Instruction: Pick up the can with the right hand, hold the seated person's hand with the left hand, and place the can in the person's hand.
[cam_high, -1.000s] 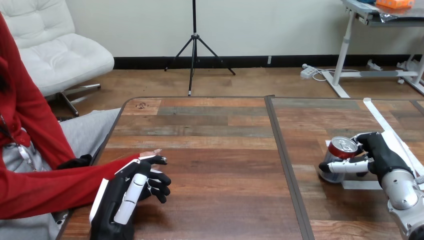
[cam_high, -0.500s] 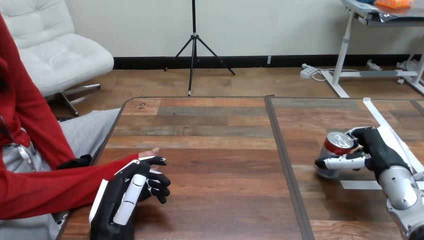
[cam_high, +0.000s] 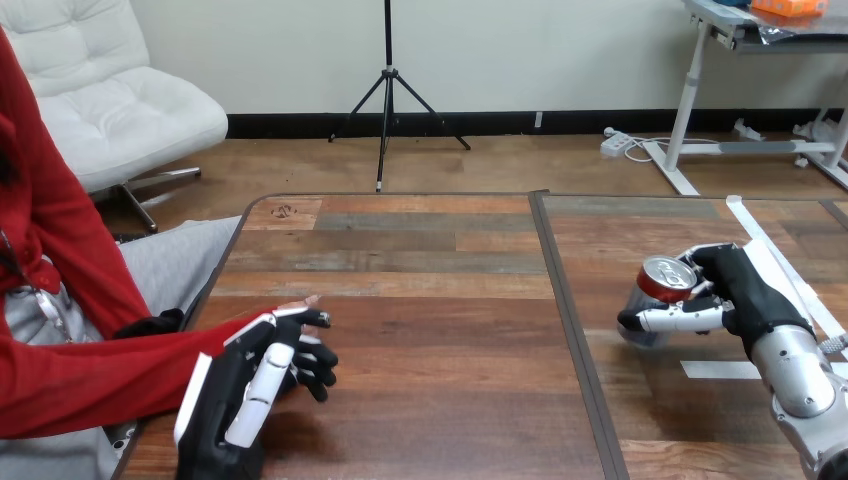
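A silver can with a red top (cam_high: 660, 285) hangs a little above the right half of the table, tilted. My right hand (cam_high: 735, 295) is shut on it, thumb in front and fingers behind. At the table's left edge the person's hand (cam_high: 297, 304) reaches in on a red sleeve, with only its fingertips showing. My left hand (cam_high: 255, 385) lies over it, its fingers half curled, not yet holding the person's hand.
White tape strips (cam_high: 718, 369) lie on the table (cam_high: 430, 300) under and behind my right arm. A dark seam (cam_high: 565, 320) runs down the table between its two halves. The person's other hand (cam_high: 150, 325), in a dark glove, rests at the left edge.
My right hand has lifted the can off the table and carried it slightly up and to the left. My left hand and the person's hand have stayed in place.
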